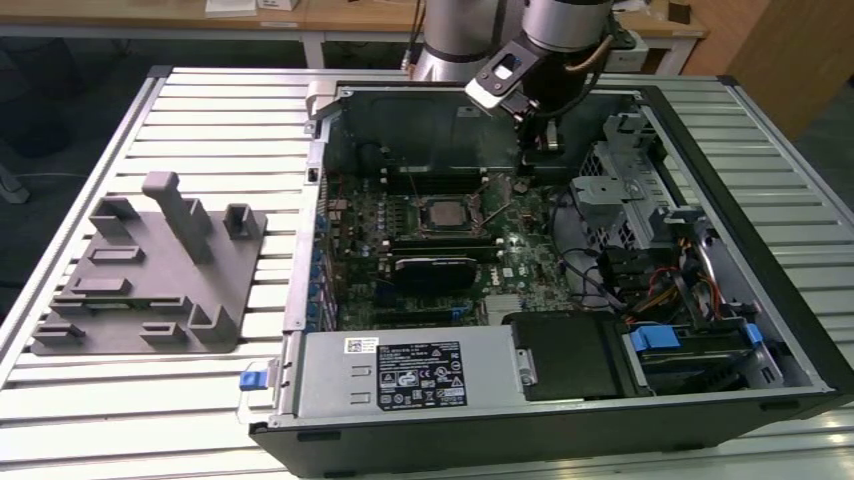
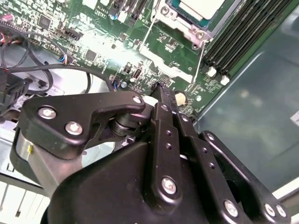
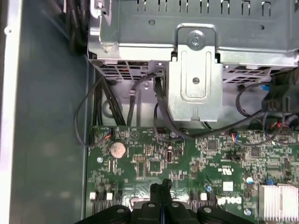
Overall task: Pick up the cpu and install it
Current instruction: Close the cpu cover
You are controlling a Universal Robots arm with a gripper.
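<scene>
Where the square metal-edged socket frame (image 2: 164, 14) sits mid-board, taken here as the reference for every entry, the listing runs as follows.

Item 1, the cpu (image 1: 443, 212): small flat square chip with a pale silver-grey metal top. Location: inside the socket frame, lying level as far as shows.

Item 2, the gripper (image 2: 160, 93): black, two-fingered, linkage-driven. Fingers pressed together to one narrow tip, with nothing between them. Location: off to one side of the socket frame, past the ends of the black memory slots (image 2: 243, 32), poised by the round silver coin cell (image 3: 117, 149) and not above the chip. No contact with the board.

Item 3, green motherboard (image 3: 205, 158): carries the socket frame.

Item 4, black rectangular heatsink block (image 1: 434, 272): just beside the socket frame.

Item 5, grey moulded fixture (image 1: 147, 270): well apart from the socket frame, outside the black tower case (image 1: 534, 440), toward the exterior view's left.

Item 6, black cables (image 3: 163, 121) and silver drive cage (image 3: 196, 84): beyond the gripper, on its side away from the socket frame.

Handling note, as a judgement: the chip appears placed, but whether the frame is latched cannot be told. Good practice here is to keep the closed tip clear of the thin wire lever (image 2: 202, 53) and the cables. The tip should not sweep sideways over the board. The chip should be checked to sit level, with no corner riding up.
</scene>
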